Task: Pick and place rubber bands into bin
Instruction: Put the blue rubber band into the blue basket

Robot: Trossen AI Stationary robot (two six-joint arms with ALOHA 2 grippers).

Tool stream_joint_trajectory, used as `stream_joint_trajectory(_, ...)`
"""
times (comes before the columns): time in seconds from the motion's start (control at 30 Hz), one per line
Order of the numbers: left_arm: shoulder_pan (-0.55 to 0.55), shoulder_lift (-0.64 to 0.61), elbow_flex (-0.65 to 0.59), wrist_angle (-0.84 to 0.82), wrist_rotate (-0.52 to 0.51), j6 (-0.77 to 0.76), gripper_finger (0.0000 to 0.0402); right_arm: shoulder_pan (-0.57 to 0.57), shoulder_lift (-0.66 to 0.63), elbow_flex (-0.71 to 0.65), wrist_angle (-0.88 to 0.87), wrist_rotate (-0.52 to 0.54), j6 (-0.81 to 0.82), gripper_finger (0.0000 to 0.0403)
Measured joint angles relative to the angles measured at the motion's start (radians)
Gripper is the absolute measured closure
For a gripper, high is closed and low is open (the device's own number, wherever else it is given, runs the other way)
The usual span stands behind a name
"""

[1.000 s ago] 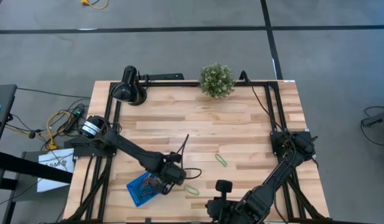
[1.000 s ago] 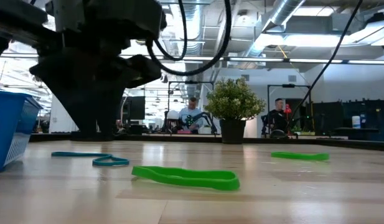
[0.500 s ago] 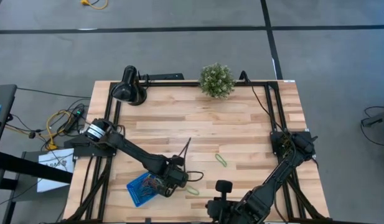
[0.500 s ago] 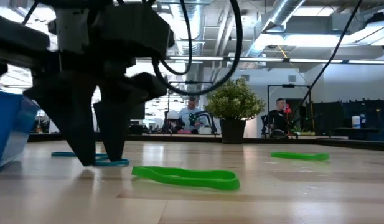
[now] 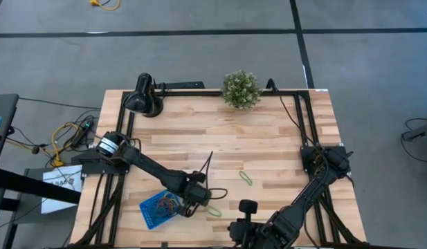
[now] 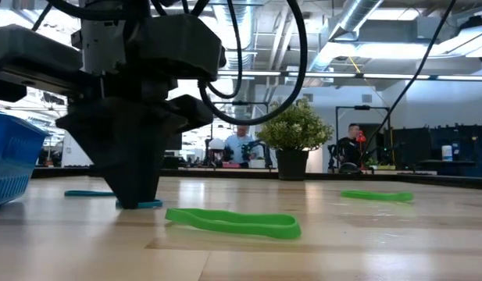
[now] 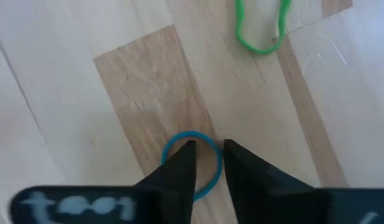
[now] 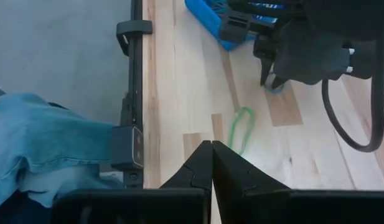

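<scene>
Even, bright overhead light falls on the table with soft shadows. In the low view, ceiling lights at 1 o'clock glare, silhouetting the left gripper. The blue rubber band looks slightly blurred in the left wrist view.

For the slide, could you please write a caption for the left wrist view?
Left tool down on the table, its tips straddling one side of a blue rubber band; a green rubber band lies beyond.

Left claw dropped to table, fingers narrowed around blue band.
</scene>
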Motion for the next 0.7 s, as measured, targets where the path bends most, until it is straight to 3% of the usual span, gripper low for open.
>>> stream_joint_trajectory(0.17, 0.001, 0.003, -0.001, 0.000, 0.000, 0.032, 0.0390, 0.000, 0.000, 0.000, 0.002, 0.000, 0.000, 0.0403)
stream_joint_trajectory(0.3, 0.000, 0.006, 0.018, -0.021, -0.029, -0.007, 0.0398, 0.000, 0.000, 0.000, 0.003, 0.000, 0.000, 0.0403)
stream_joint_trajectory(0.5, -0.022, -0.008, 0.154, -0.268, -0.073, -0.050, 0.0401, 0.000, 0.000, 0.000, 0.003, 0.000, 0.000, 0.0403)
stream_joint_trajectory(0.7, -0.093, -0.128, 0.326, -0.515, -0.135, -0.072, 0.0401, 0.000, 0.000, 0.000, 0.004, 0.000, 0.000, 0.0403)
